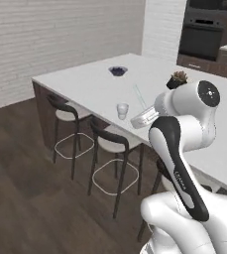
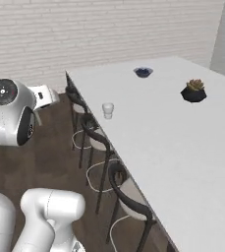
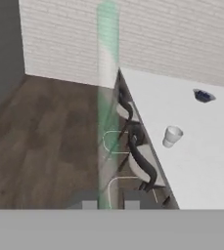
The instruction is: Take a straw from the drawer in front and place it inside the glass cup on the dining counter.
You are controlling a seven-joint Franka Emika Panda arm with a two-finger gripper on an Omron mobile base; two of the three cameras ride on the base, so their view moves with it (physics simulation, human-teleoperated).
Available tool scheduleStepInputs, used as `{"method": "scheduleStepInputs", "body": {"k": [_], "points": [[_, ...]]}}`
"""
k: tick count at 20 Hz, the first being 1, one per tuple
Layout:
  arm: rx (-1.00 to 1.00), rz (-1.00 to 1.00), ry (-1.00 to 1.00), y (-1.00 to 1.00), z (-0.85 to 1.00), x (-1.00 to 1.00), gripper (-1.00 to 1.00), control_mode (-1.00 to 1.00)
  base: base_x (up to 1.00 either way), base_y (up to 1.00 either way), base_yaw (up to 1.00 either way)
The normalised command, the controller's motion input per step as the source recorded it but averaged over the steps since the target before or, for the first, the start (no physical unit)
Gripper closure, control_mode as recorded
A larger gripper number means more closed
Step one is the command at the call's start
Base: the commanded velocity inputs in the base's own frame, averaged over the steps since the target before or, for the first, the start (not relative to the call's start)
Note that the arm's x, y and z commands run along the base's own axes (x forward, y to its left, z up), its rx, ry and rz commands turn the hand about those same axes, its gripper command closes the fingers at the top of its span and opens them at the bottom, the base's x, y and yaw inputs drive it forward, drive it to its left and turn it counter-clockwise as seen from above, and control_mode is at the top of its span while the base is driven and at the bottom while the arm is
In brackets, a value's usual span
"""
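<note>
Gripper (image 3: 110, 205) closed tight on the straw (image 3: 106, 97); in the hand view the pale green stick rises straight up from between the finger tips. In the left base view the straw (image 1: 139, 97) slants up from the hand, just right of the glass cup (image 1: 122, 110).

Glass cup (image 3: 171, 136) stands upright near the near-left edge of the dining counter (image 2: 182, 138), above the stools (image 1: 110, 144). Blue-filled bowl (image 2: 143, 72) and potted plant (image 2: 194, 91) sit farther back, well apart from it.

Step in hand, as judged: carry the straw to the cup. To do it well: bring the lower end over the cup mouth, turn the straw near vertical, lower it inside before releasing. Risk: nudging the light cup over.
</note>
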Motion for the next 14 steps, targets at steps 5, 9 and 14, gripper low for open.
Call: {"method": "scheduleStepInputs", "body": {"k": [5,9,14], "points": [[0.0,0.0,0.0,0.0,0.0,0.0,1.0,1.0,0.16,0.76,-0.7],[0.0,0.0,0.0,0.0,0.0,0.0,1.0,1.0,0.11,0.78,-0.69],[0.0,0.0,0.0,0.0,0.0,0.0,1.0,1.0,0.0,0.97,-0.57]]}}
